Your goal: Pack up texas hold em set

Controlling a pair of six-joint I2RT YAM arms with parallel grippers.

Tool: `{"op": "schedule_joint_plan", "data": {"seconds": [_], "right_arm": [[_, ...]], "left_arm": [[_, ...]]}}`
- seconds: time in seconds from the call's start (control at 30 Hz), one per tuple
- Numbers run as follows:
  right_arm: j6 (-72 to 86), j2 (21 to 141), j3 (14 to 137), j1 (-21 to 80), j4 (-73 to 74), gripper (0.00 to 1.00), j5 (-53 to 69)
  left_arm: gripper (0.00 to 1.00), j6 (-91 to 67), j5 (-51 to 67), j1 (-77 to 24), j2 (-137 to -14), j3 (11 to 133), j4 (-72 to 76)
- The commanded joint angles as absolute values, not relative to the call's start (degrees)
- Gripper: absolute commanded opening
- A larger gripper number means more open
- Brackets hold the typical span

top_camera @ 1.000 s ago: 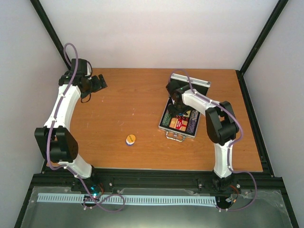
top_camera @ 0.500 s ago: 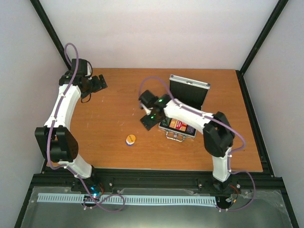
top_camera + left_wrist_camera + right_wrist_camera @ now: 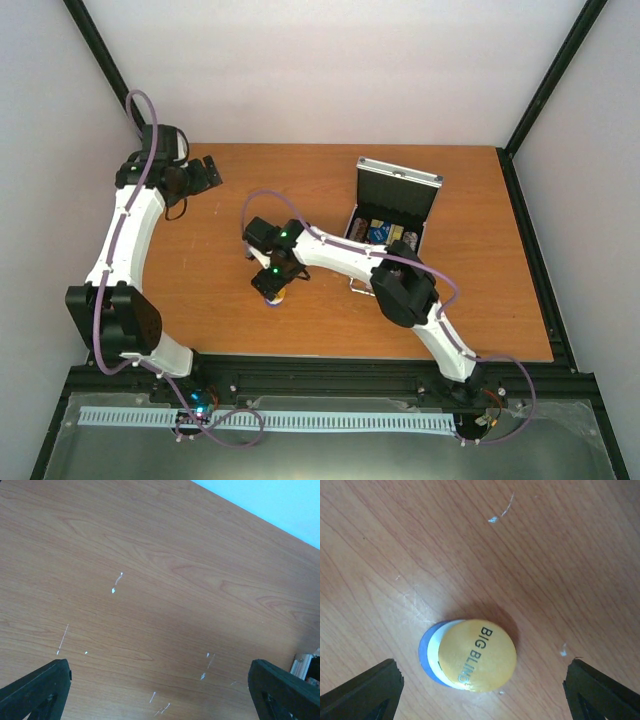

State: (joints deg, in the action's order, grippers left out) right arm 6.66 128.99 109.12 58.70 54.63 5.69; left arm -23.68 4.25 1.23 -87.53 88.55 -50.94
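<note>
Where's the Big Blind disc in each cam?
Top external: the disc sits left of centre, mostly hidden under the right hand.
Left wrist: not in it.
Right wrist: lower centre, yellow face up.
Shared landmark: the scuffed wooden table.

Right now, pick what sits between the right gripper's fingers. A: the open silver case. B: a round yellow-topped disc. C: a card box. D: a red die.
B: in the right wrist view the disc, marked BIG BLIND, lies flat on the table between the wide-open fingers of the right gripper, which do not touch it.
</note>
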Motion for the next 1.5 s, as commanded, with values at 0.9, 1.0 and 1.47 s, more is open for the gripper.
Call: {"op": "schedule_joint_plan", "data": {"seconds": [0.9,1.0,1.47], "right_arm": [[5.5,138.3,113.7,63.5,61.1,0.8,3.0],[5.5,138.4,112.3,63.5,61.2,0.77,1.9],[5.1,138.5,109.6,63.4,59.9,0.6,-0.8]], "left_arm": [[1.0,-21.6,3.7,1.7,-86.3,87.5,-51.4],[1.0,-21.6,3.6,1.7,-86.2,87.5,-51.4],[1.0,-21.7,3.4,1.7,-86.2,87.2,-51.5]]}}
